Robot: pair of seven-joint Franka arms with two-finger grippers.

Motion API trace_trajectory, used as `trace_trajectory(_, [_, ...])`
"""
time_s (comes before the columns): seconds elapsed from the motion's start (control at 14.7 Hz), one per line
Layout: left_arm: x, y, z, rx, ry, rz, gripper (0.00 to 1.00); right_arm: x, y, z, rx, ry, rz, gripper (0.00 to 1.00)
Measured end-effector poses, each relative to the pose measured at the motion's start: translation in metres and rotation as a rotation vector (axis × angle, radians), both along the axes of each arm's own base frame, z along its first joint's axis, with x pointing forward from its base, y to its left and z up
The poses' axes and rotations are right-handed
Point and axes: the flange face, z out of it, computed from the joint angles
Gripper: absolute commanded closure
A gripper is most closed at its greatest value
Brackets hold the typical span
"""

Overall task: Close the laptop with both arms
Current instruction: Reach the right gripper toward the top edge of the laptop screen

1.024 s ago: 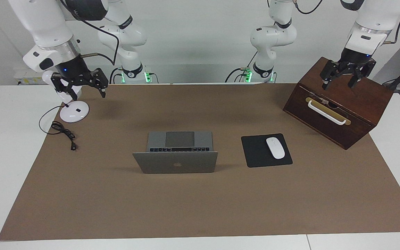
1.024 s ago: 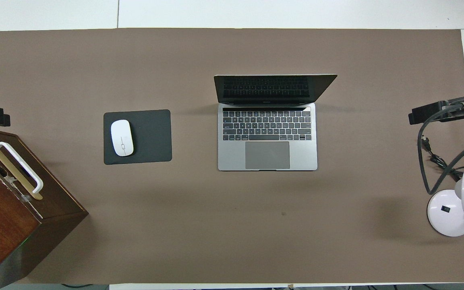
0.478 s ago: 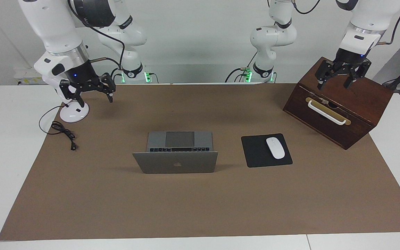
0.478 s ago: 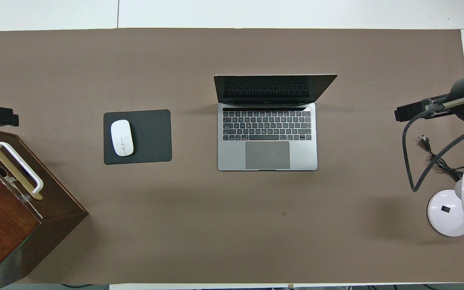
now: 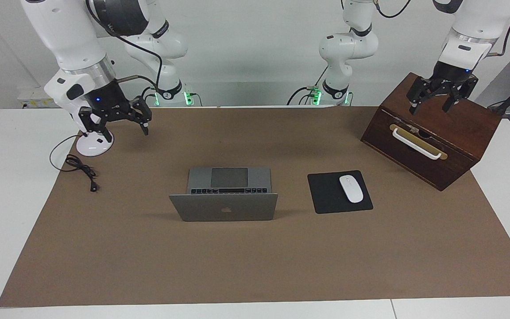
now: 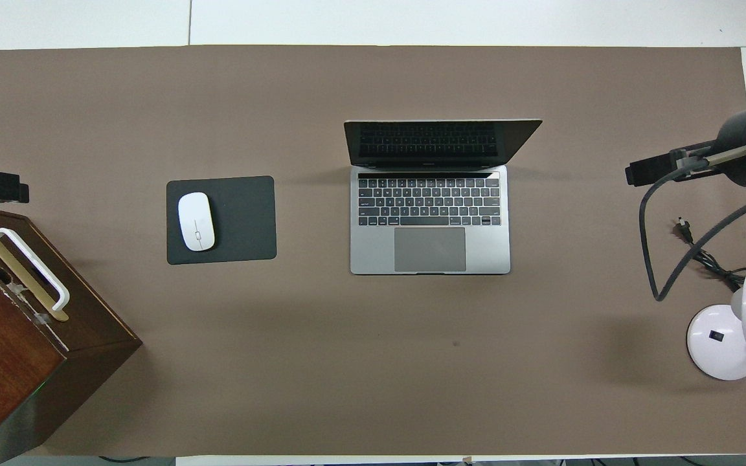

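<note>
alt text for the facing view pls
An open silver laptop sits mid-table, lid upright, untouched. The right gripper hangs open beside a white lamp base; the left gripper hangs open over a wooden box.

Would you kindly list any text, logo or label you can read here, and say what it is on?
No readable words or numbers.
Laptop lid: an apple logo, a sign with no text.
Laptop keys: legends too small to read.
Lamp base: a small dark mark, unreadable.
</note>
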Motion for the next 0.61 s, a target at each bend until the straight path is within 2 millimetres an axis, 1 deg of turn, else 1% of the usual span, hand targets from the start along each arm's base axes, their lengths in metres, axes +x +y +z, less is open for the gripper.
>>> trace_trajectory(0.14, [0.001,0.003,-0.003,0.000,0.008,0.005,0.00,0.012,0.006,-0.007,0.003,0.004,0.009,0.00])
trace_trajectory(0.41, [0.007,0.004,-0.020,-0.001,0.043,0.006,0.00,0.037,0.027,-0.023,0.013,0.014,0.042,0.00])
trace_trajectory(0.61, [0.006,0.003,-0.020,-0.001,0.046,0.005,0.00,0.061,0.043,-0.031,0.023,0.007,0.065,0.00])
